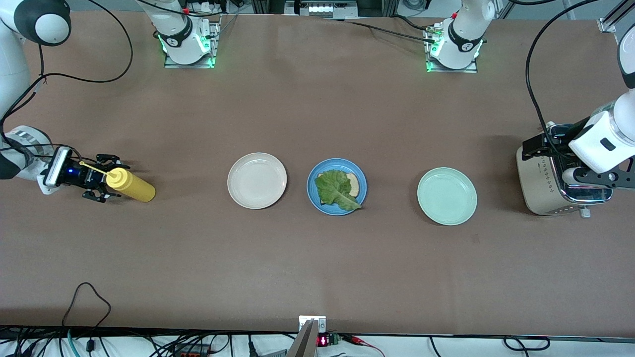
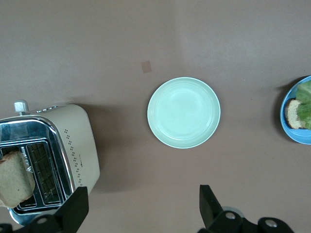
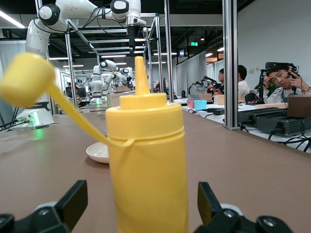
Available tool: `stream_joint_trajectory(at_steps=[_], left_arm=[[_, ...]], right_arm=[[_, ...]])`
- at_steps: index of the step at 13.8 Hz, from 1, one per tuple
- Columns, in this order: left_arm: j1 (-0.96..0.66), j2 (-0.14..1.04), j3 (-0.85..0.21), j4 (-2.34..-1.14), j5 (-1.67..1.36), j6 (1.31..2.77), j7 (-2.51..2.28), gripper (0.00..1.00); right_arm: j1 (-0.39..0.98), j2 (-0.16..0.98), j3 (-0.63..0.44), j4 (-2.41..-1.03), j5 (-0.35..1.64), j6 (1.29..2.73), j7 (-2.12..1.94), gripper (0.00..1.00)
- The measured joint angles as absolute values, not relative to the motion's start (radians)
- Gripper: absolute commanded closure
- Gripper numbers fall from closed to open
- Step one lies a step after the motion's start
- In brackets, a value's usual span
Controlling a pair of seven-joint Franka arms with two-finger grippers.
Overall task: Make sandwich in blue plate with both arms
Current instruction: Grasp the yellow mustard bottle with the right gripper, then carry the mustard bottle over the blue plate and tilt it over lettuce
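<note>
Meanwhile the right gripper [image 1: 101, 184] stands spread around the yellow plastic squeeze bottle [image 1: 131, 185], seemingly not touching; the left gripper [image 2: 141, 206], spread, hovers beside the cream metal toaster [image 2: 53, 155].

brown table [image 1: 317, 258], metal frame posts [image 3: 229, 63], ceiling lights [image 3: 9, 19]

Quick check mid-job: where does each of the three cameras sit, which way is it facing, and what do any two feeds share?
Front view: high across the table, facing both arm bases; right gripper at the yellow squeeze bottle, left gripper over the toaster.
Left wrist view: looks down on the toaster, a bread slice in its slot; open fingers show.
Right wrist view: level with the table, facing the bottle; open fingers flank it.
Shared: front and left wrist both show the mint-green plate and blue plate.
</note>
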State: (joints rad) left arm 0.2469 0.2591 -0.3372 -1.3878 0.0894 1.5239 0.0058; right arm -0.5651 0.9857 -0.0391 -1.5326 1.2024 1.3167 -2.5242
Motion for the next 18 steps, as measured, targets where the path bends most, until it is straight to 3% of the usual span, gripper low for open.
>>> stream_joint_trajectory(at_steps=[7, 10, 11, 13, 18], left_arm=[[0.247, 0.259, -0.337, -1.388, 0.089, 1.524, 0.006, 0.0], [0.247, 0.259, -0.337, -1.388, 0.089, 1.524, 0.006, 0.0], [0.247, 0.259, -0.337, -1.388, 0.089, 1.524, 0.006, 0.0], [0.247, 0.259, -0.337, -1.388, 0.089, 1.524, 0.006, 0.0], [0.247, 0.259, -0.337, -1.388, 0.089, 1.524, 0.006, 0.0]], right_arm=[[-0.507, 1.012, -0.039, -1.515, 1.241, 1.317, -2.535, 0.03], [-0.489, 1.012, -0.039, -1.511, 1.241, 1.322, -2.535, 0.52], [-0.488, 1.012, -0.039, -1.509, 1.241, 1.322, -2.535, 0.62], [-0.488, 1.012, -0.039, -1.505, 1.241, 1.323, -2.535, 0.71], [-0.414, 0.963, -0.037, -1.471, 1.25, 1.37, -2.514, 0.71]])
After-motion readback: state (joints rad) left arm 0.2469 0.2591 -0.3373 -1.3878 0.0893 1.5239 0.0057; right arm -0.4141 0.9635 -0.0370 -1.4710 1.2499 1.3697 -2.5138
